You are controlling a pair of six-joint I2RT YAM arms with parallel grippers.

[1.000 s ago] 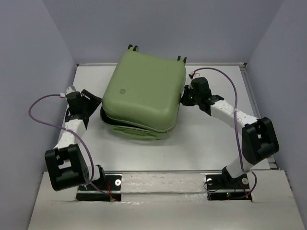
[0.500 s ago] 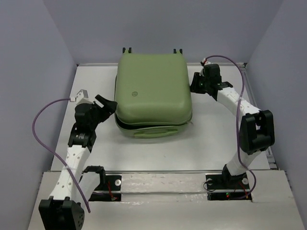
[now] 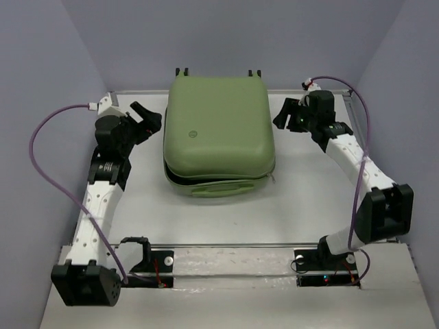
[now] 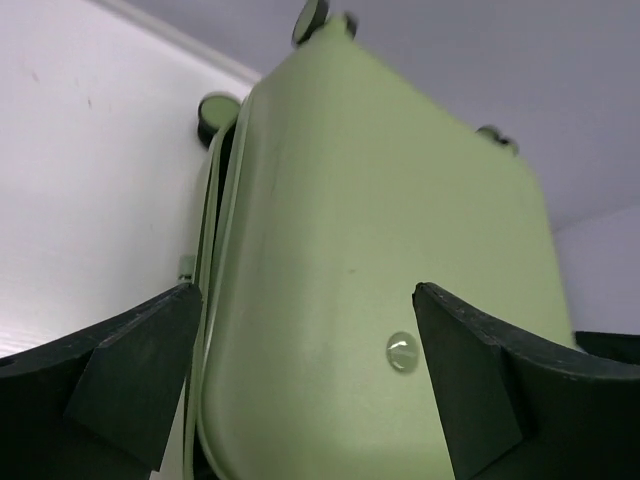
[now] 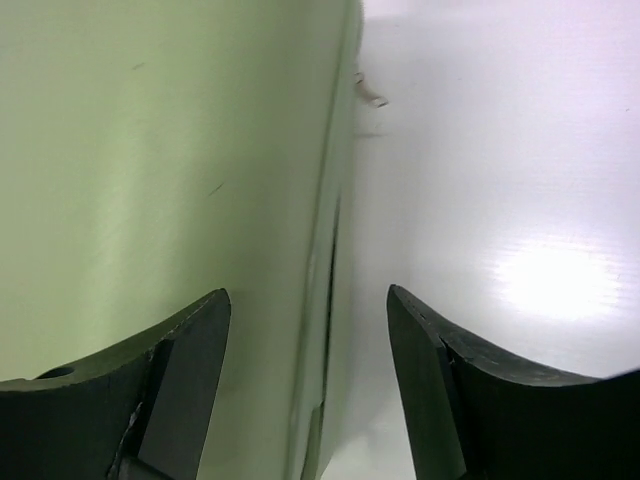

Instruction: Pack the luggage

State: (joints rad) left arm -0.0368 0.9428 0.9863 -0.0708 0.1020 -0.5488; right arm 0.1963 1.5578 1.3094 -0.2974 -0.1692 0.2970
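Note:
The luggage (image 3: 219, 130), a pale green hard-shell case, lies flat in the middle of the table with its lid down and a narrow dark gap along the front edge. Its wheels (image 3: 182, 71) point toward the back wall. My left gripper (image 3: 147, 115) is open just off the case's left back side, touching nothing. The left wrist view shows the shell (image 4: 380, 220) and its round logo (image 4: 402, 352) between the spread fingers (image 4: 140, 370). My right gripper (image 3: 281, 115) hangs open beside the right edge. In the right wrist view its fingers (image 5: 190, 370) straddle the side seam (image 5: 330, 250).
The white table (image 3: 309, 199) is boxed in by grey walls on three sides. A metal rail (image 3: 233, 250) runs along the near edge by both arm bases. Purple cables (image 3: 41, 151) loop out from each wrist.
The case has turned square to the table and its lid has dropped lower. My left arm swung from the front left to the back left and opened wider. My right gripper let go and opened.

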